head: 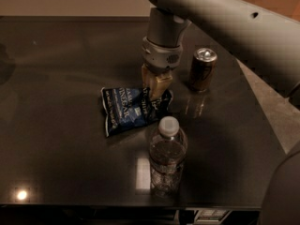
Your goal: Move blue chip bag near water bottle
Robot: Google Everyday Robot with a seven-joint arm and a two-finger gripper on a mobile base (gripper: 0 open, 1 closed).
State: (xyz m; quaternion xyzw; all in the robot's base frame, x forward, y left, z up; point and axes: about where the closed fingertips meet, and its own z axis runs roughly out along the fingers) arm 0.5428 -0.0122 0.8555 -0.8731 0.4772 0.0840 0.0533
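One view: camera view, down onto a dark glossy surface.
hand: pointing straight down off the arm, tan fingers closed on the right end of the blue chip bag, pinching its crumpled edge.
blue chip bag: lying mid-surface, white lettering up, left end free; lower right edge near the water bottle.
water bottle: upright, white cap on, just in front of the bag.
drink can: upright, right of the hand, apart from it.
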